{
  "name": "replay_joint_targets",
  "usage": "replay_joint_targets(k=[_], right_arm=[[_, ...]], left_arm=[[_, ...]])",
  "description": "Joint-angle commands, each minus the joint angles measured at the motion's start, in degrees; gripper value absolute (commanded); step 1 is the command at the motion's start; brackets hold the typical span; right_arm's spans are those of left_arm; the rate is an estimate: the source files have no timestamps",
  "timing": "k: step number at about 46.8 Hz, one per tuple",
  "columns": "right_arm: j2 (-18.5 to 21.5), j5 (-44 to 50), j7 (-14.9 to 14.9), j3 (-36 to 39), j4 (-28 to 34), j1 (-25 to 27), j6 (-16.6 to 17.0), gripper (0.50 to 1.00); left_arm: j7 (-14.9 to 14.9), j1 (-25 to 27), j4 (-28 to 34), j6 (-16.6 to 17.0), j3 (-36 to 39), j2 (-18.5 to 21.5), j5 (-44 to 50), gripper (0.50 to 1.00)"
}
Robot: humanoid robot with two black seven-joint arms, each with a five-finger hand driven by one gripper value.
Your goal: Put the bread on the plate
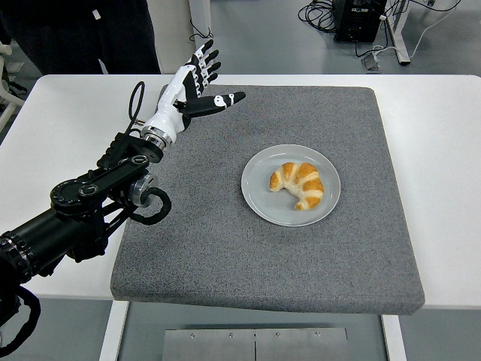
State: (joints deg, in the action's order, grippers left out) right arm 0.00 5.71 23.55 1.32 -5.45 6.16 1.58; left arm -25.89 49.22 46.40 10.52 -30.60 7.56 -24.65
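A golden croissant [298,183] lies on the round grey plate [258,197], right of the middle of the grey mat. My left hand [197,86] hovers over the mat's far left corner, well away from the plate, with its white and black fingers spread and nothing in them. Its black arm [83,203] comes in from the left edge. The right arm is out of view.
The grey mat [203,256] covers most of the white table [68,128]. A person in dark clothes [83,34] stands beyond the far left edge. Cables and a table leg show on the floor at the top right.
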Motion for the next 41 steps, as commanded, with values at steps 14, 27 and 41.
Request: replay_joint_targets(k=[14,27,41], right_arm=[[0.0,0.0,0.0,0.0,0.0,-0.01,0.0,1.0],[0.0,0.0,0.0,0.09,-0.62,-1.32,0.17,1.0],[0.0,0.0,0.09,0.09,-0.7,-1.5,0.26,1.0]], left_arm=[[-1.53,0.18,-15.01,-8.05,-2.8,-3.68,16.02,0.969],[-1.53,1.76,-21.44,-14.91,-7.19,-6.85,19.81,0.971],[-1.53,1.67,-21.53,-16.4,-8.87,-7.2,20.08,0.971]])
